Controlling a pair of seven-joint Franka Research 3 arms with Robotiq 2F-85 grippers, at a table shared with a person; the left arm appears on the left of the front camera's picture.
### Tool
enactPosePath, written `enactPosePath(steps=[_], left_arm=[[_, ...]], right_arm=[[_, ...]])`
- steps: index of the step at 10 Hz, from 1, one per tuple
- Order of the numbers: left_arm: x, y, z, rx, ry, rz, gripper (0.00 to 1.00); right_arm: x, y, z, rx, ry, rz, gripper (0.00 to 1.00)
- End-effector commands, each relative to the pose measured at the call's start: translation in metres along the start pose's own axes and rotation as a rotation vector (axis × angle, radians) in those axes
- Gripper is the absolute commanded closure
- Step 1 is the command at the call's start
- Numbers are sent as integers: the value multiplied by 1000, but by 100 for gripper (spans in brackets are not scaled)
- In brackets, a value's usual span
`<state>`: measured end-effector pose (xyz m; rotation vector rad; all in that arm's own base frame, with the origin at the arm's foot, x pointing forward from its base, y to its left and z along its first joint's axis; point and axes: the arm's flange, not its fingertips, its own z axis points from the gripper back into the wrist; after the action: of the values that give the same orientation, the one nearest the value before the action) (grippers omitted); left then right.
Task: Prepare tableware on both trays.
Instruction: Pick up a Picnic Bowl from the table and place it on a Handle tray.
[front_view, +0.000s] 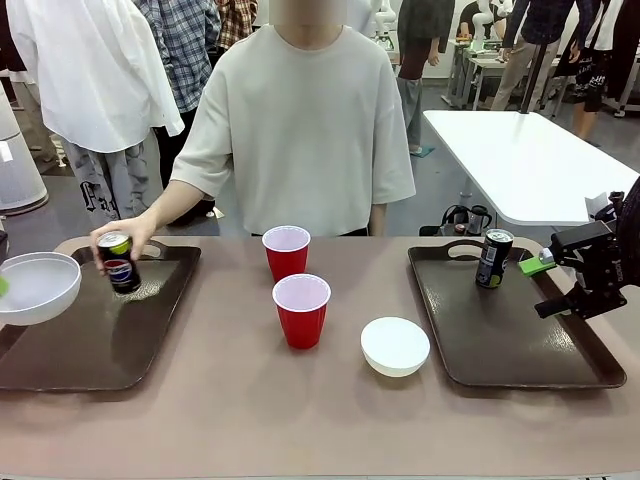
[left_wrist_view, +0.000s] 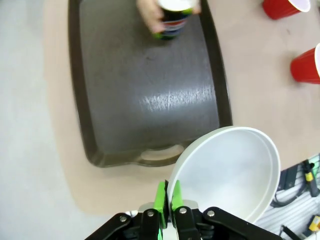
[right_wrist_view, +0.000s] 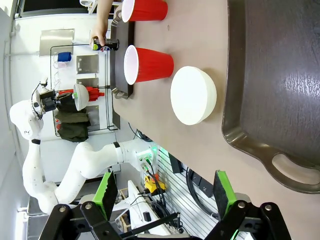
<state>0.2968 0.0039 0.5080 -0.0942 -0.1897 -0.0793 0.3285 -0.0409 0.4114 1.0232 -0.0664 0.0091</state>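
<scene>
My left gripper (left_wrist_view: 167, 199) is shut on the rim of a white bowl (left_wrist_view: 231, 170), held in the air beside the left tray (left_wrist_view: 125, 105); in the front view this bowl (front_view: 36, 286) hangs at the left edge. A person's hand holds the Pepsi can (front_view: 118, 262) upright over that tray (front_view: 90, 345). Two red cups (front_view: 287, 251) (front_view: 302, 310) and a second white bowl (front_view: 395, 346) stand on the table between the trays. The other dark can (front_view: 493, 258) stands on the right tray (front_view: 520, 335). My right gripper (front_view: 548, 285) is open and empty above that tray's right side (right_wrist_view: 280, 85).
The person stands at the far side, one arm reaching over the left tray. In the right wrist view the loose bowl (right_wrist_view: 194, 95) and nearer cup (right_wrist_view: 148, 64) lie beyond the tray's rim. A white table (front_view: 520, 160) and other people are behind.
</scene>
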Motion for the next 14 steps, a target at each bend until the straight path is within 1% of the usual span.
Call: enactPosePath(steps=[1, 2, 3, 4, 6, 9, 12, 14], left_arm=[[0, 0, 0, 0, 1, 0, 96], [22, 2, -26, -35, 41, -16, 96], [30, 4, -37, -32, 76, -11, 96], [32, 3, -45, -23, 67, -27, 96], [35, 0, -66, 33, 44, -28, 96], [43, -8, -99, 15, -12, -16, 96], [52, -16, -130, 46, -21, -11, 96], [57, -23, -150, 53, -11, -9, 96]], right_arm=[[3, -1, -1, 32, -13, 21, 0], [3, -1, -1, 32, -13, 21, 0], [3, -1, -1, 32, -13, 21, 0], [3, -1, -1, 32, -13, 21, 0], [3, -1, -1, 32, -13, 21, 0], [3, -1, -1, 32, -13, 21, 0], [3, -1, -1, 32, -13, 21, 0], [3, -1, -1, 32, -13, 21, 0]])
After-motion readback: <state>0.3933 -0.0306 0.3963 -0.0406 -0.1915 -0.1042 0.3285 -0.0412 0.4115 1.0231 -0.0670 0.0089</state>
